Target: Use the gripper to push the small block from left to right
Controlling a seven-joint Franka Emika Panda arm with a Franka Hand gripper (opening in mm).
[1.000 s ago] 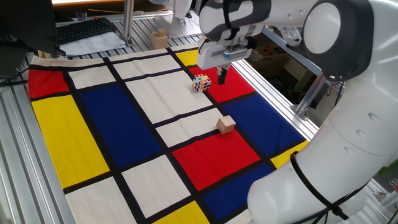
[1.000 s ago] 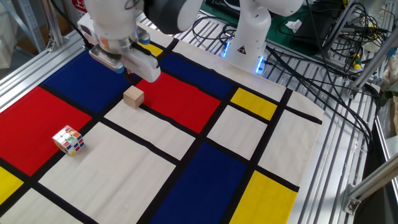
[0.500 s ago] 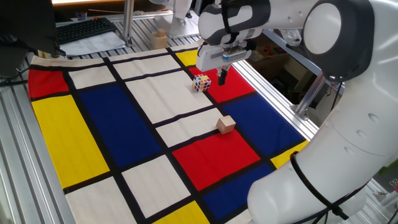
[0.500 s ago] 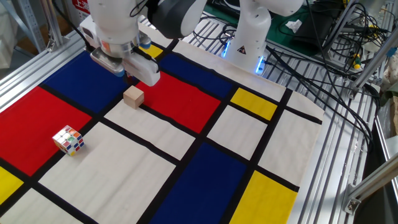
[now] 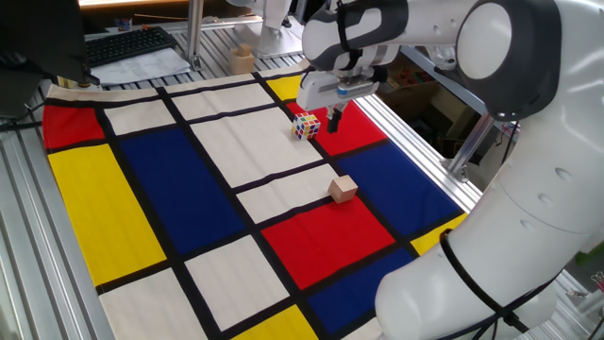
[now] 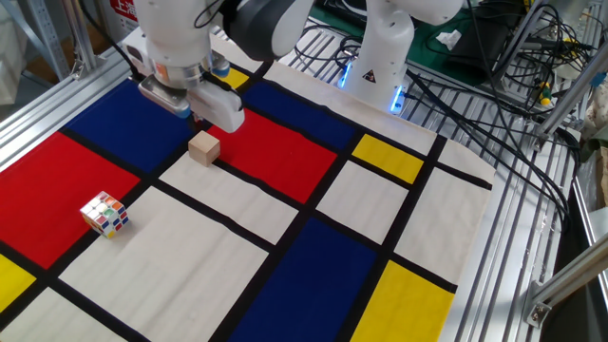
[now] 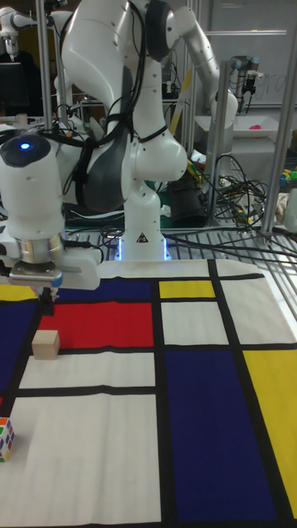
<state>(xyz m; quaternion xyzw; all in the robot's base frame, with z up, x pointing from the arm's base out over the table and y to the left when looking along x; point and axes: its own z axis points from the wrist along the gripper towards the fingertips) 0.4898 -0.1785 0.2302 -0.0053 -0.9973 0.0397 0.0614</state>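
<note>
The gripper [image 7: 47, 304] hangs high over the checked mat [image 6: 285, 237] on the worktop — its dark tip well above the small block [image 7: 46, 345], apart from it. The jaws are clenched; they hold nothing. The small block sits on a white panel's edge beside the red one, and the Rubik's-style cube [image 6: 104, 214] lies well apart — nearer the mat's left edge in the tall view.
</note>
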